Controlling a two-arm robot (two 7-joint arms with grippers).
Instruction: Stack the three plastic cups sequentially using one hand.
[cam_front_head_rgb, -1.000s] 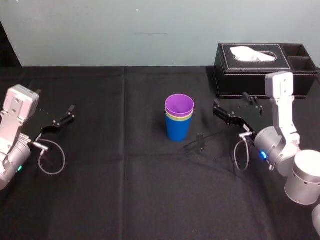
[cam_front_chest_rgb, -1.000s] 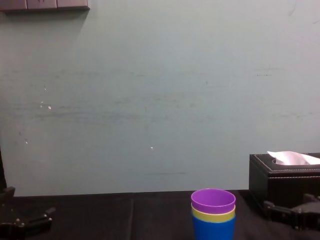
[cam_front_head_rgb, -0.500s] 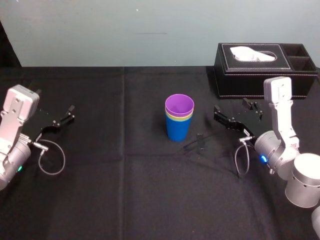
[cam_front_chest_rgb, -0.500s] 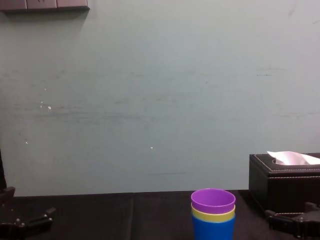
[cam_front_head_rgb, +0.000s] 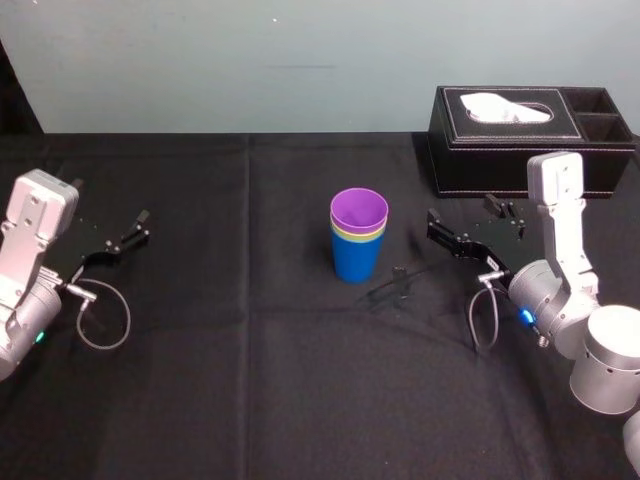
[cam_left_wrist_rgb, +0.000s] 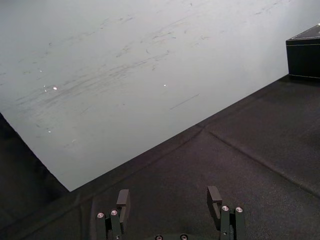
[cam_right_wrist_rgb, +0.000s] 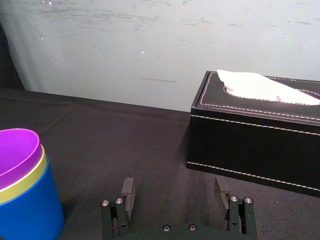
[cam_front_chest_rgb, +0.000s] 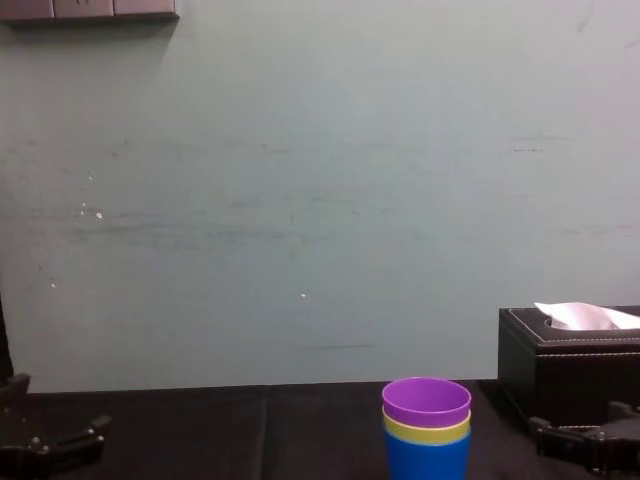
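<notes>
- three smooth tapered plastic cups stand nested in one upright stack near the middle of the black cloth-covered table (cam_front_head_rgb: 250, 380). the blue plastic cup (cam_front_head_rgb: 355, 260) is at the bottom on the cloth, the yellow-green plastic cup (cam_front_head_rgb: 358, 237) shows as a rim band inside it, and the purple plastic cup (cam_front_head_rgb: 359, 212) sits on top, mouth up.
- the black two-fingered right gripper (cam_right_wrist_rgb: 174, 190) hovers low toward the table's right edge, its fingers spread wide with nothing between them.
- the stack lies to the robot's left of this gripper, near but apart, with a bare strip of cloth between. in the right wrist view the cups sit off to one side of the fingers, not in line between them.
- the black leather-look tissue box (cam_front_head_rgb: 500, 150) stands at the table's far right corner, just behind the right gripper.
- the black left gripper (cam_left_wrist_rgb: 168, 200) is parked by the table's left edge, fingers wide and empty, well apart from the stack. the right gripper is the nearer one.
- the stacking looks complete. the stack's long axis is vertical, so any further grasp would have to close on its sides, and a careless sideways move could tip it.
</notes>
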